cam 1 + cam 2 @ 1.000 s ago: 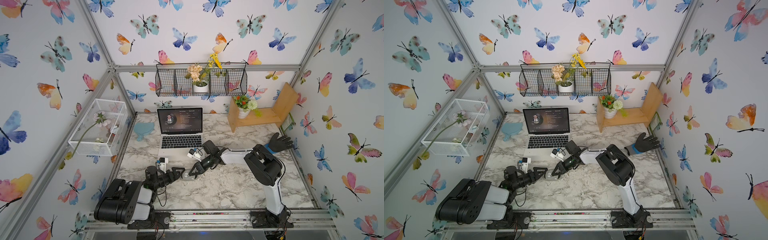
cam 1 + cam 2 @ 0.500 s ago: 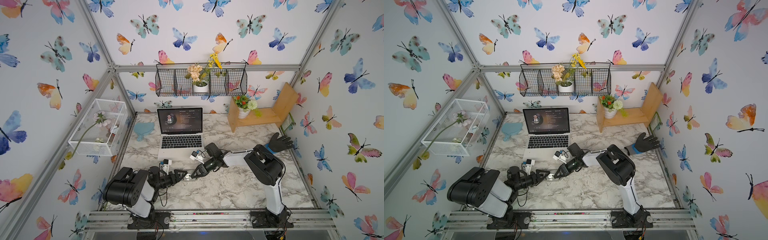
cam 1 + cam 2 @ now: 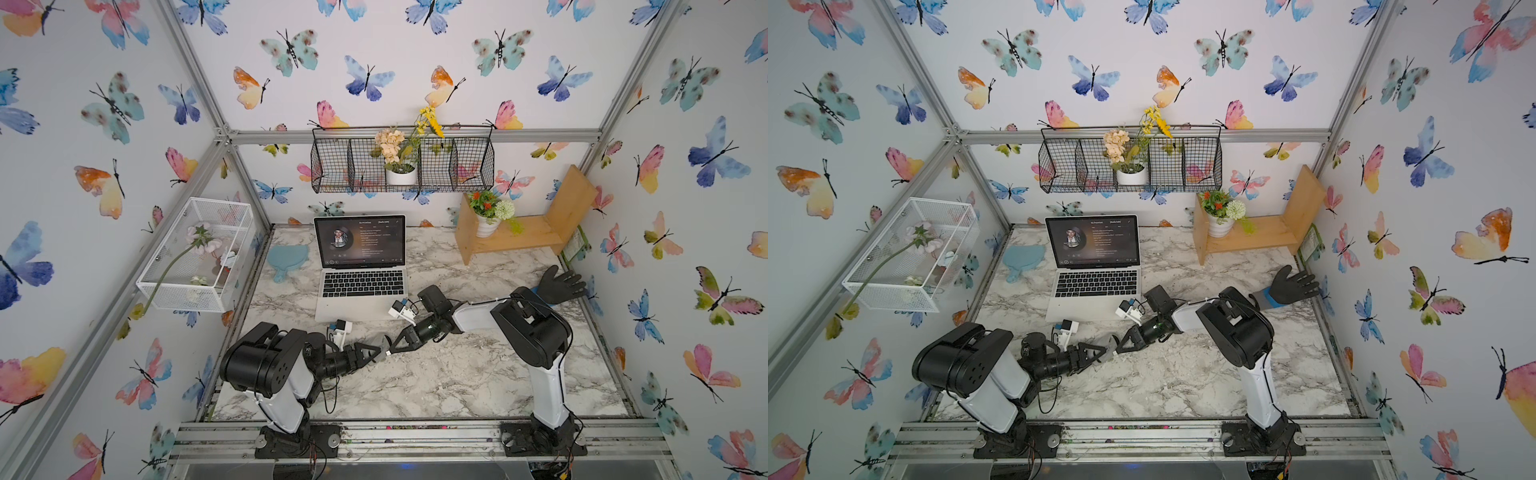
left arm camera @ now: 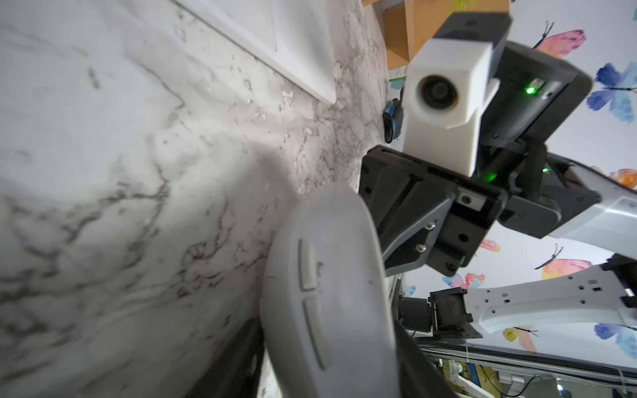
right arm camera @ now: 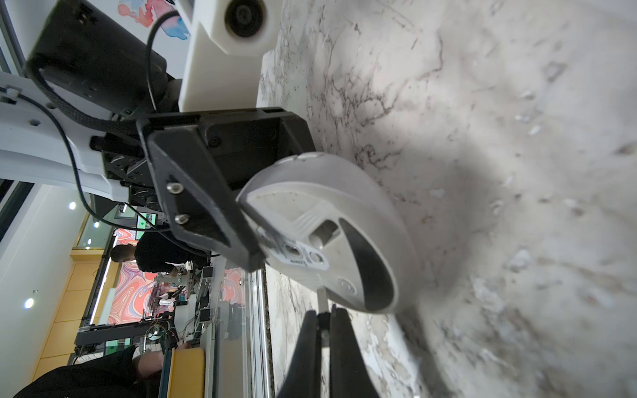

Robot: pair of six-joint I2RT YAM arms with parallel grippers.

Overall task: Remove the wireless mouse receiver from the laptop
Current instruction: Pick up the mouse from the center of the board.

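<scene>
In both top views the laptop (image 3: pixel 360 286) stands open at the centre-back of the marble table (image 3: pixel 436 374). Its screen is lit with a round portrait and lines of text too small to read. Just below it in the frame the two grippers meet tip to tip. The left gripper (image 3: pixel 376 352) has the grey mouse (image 3: pixel 1107 352) between its fingers, and the right gripper (image 3: pixel 392 353) reaches the mouse's end.

Left wrist view: the mouse fills the lower middle, turned on its side, with two side buttons showing. Dark fingers (image 4: pixel 241 358) are closing on it from either side — it is not yet grasped. The right gripper's tip is hidden behind the mouse.

Right wrist view: the mouse's underside faces the camera. It carries a white sticker (image 5: pixel 296 253) whose print is blurred beyond reading, with a recessed slot (image 5: pixel 324 234) beside it. At lower centre the right gripper's fingers are clenched on the receiver (image 5: pixel 322 305) — a small pale stub, well away from the laptop, its free end at the mouse's rim.
</scene>
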